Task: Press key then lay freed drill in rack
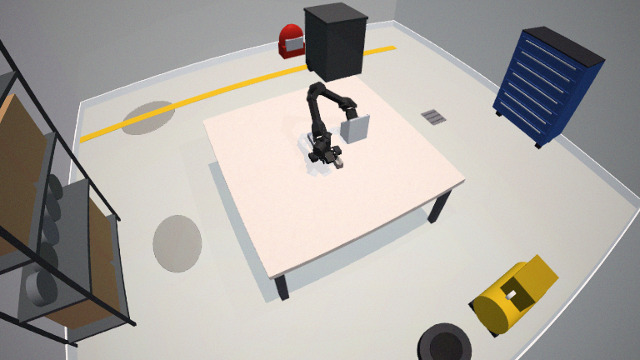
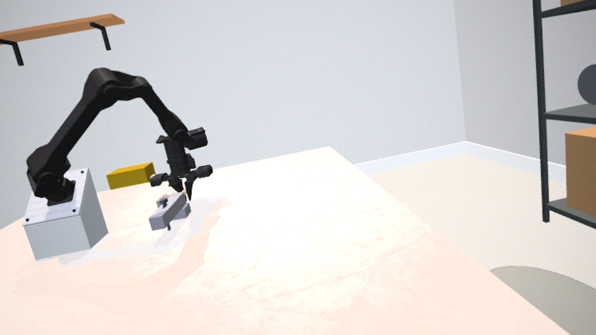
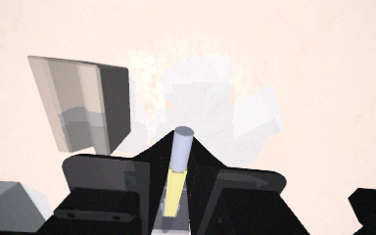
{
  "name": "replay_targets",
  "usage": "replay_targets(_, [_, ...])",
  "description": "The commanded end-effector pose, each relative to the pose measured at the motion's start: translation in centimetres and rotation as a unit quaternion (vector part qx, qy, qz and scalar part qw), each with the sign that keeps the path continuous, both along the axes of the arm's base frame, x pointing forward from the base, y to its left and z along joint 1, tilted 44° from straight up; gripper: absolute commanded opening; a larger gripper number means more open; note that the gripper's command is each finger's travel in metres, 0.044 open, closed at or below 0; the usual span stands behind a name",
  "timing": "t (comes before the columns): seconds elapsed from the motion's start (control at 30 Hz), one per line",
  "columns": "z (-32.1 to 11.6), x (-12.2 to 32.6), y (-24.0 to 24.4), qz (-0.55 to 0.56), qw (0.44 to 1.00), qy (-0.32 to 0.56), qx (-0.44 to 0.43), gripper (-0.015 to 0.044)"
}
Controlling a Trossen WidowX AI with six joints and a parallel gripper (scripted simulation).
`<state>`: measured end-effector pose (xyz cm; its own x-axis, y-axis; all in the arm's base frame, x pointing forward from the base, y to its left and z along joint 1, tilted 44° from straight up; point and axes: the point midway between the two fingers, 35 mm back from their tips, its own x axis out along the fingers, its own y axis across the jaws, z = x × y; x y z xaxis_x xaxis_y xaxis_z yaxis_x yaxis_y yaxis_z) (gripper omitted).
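Note:
The drill (image 3: 181, 151) (image 2: 185, 191) has a grey rod end and a yellow band. My gripper (image 3: 180, 135) (image 2: 185, 194) is shut on the drill, one finger on each side. The rod end sticks out between the fingertips in the wrist view. A grey holder (image 2: 163, 215) stands low on the table under the fingers. The fingers hide most of it in the wrist view, so how deep the drill sits cannot be seen. A small dark blue part (image 2: 164, 202) shows at the holder; whether it is the key is unclear. The beige grooved rack (image 3: 88, 105) (image 1: 338, 162) stands beside the left finger.
The arm rises from a pale grey base block (image 1: 354, 129) (image 2: 61, 239) on the pale table (image 1: 377, 186). A grey block (image 3: 17, 208) shows at the wrist view's lower left edge. A yellow box (image 2: 130, 176) shows beyond the arm, and shelving (image 2: 542, 94) stands at the right.

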<state>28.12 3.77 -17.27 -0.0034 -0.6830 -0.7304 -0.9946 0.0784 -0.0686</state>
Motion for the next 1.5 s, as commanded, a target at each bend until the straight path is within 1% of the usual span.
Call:
replay_targets(0.0, [-0.6, 0.1, 0.4, -0.001, 1.000, 0.001, 0.001, 0.0000])
replay_targets(1.27, [-4.3, 0.6, 4.6, -0.001, 1.000, 0.000, 0.003, 0.0000])
replay_targets(1.47, [-3.6, 0.5, 4.7, -0.001, 1.000, 0.000, 0.003, 0.0000])
